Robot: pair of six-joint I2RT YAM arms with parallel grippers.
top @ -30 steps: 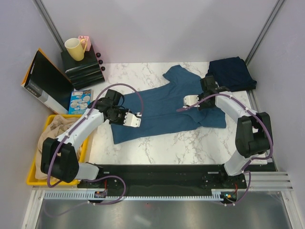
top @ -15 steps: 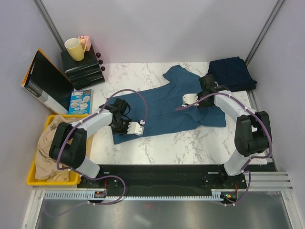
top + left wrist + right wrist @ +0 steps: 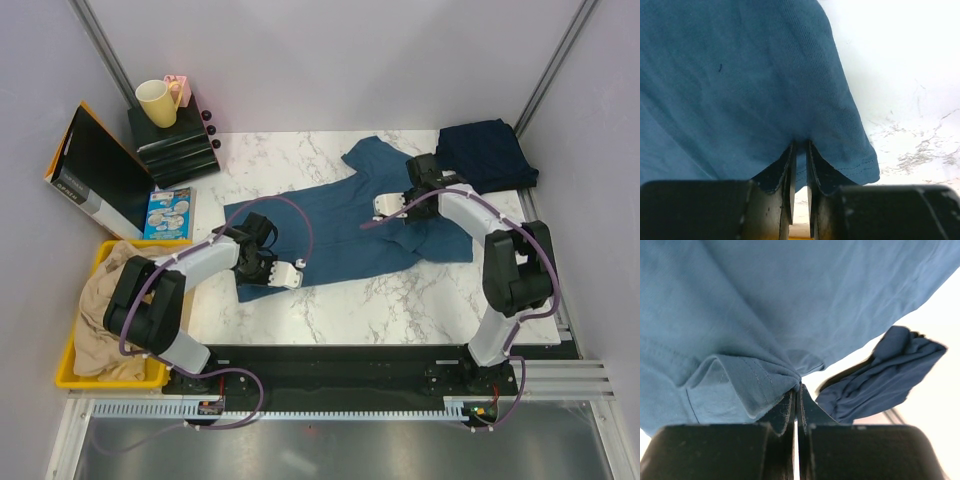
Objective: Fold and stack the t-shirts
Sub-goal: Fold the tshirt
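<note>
From above, a soft, short-sleeved steel-blue t-shirt [image 3: 345,225] lies spread and rumpled across the middle of the white-veined marble table [image 3: 420,300]; a darker, bunched navy t-shirt [image 3: 487,153] sits at the far right corner, just beside the first; a yellow plastic bin [image 3: 68,372] holding beige cloth stands off the table's left edge; the left gripper [image 3: 283,275] rests low on the blue shirt's near left corner, the right gripper [image 3: 385,206] on its far right part; from this height neither pincer's closing can be read

The left wrist view supplies it: the left gripper [image 3: 800,146] has its two dark fingers drawn nearly together, nipping the steel-blue t-shirt [image 3: 740,75] a little way in from its stitched hem, with bare marble to the right

The right wrist view shows the right gripper [image 3: 797,387] pressed tight together on a gathered, seamed fold of the steel-blue t-shirt [image 3: 790,290]; the navy t-shirt [image 3: 880,375] lies crumpled beyond the fingertips, apart from them
</note>
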